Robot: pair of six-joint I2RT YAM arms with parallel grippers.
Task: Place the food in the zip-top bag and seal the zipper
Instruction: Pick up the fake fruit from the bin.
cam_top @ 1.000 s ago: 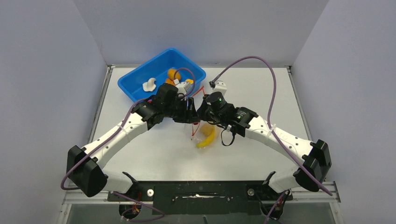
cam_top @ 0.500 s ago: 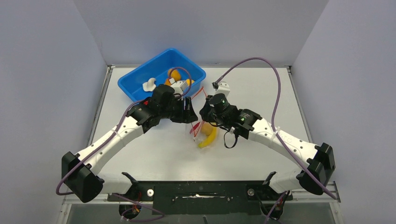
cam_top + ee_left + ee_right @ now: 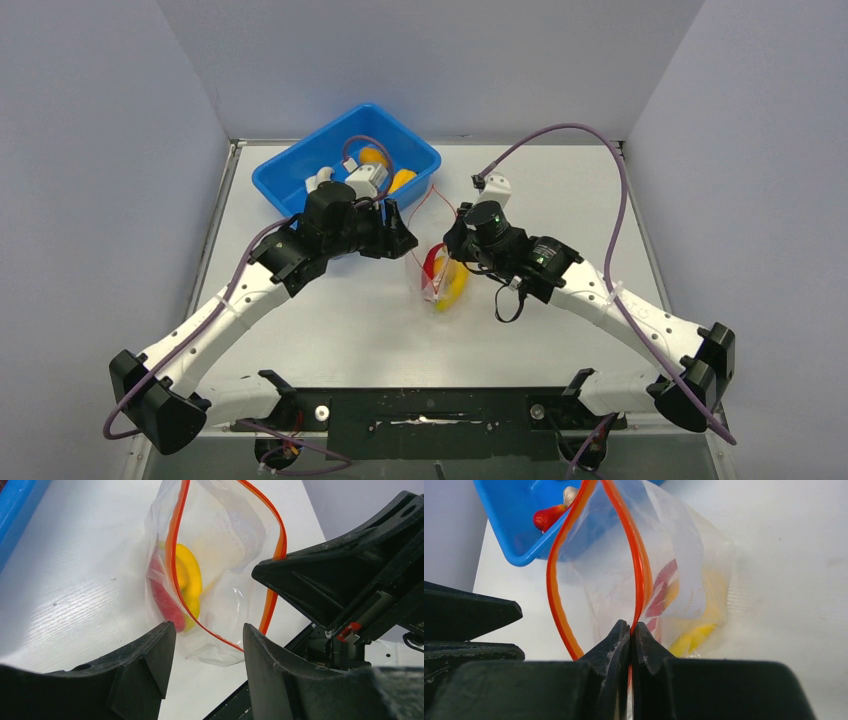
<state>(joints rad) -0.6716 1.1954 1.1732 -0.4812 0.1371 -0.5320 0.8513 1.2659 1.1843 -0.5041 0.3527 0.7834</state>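
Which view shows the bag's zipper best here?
Right wrist: the zipper appears close, an open loop pinched by the right tool. Left wrist shows it partly hidden; top external only a thin red line.

Clear, floppy zip-top bag (image 3: 437, 272) sits mid-surface (image 3: 330, 320), its bottom resting there and its mouth up, gaping and unsealed. The zipper (image 3: 640, 565) is a thin red-orange strip, its two lips spread into a wide loop; one lip is pinched in the closed right hand (image 3: 630, 630). Inside the bag: yellow banana (image 3: 192, 578) at the bottom, red slice (image 3: 161, 594) touching it. Other food lies in the blue tub (image 3: 285, 175) beyond the bag: orange lumps (image 3: 373, 155), white garlic (image 3: 318, 181), red chili (image 3: 547, 517).
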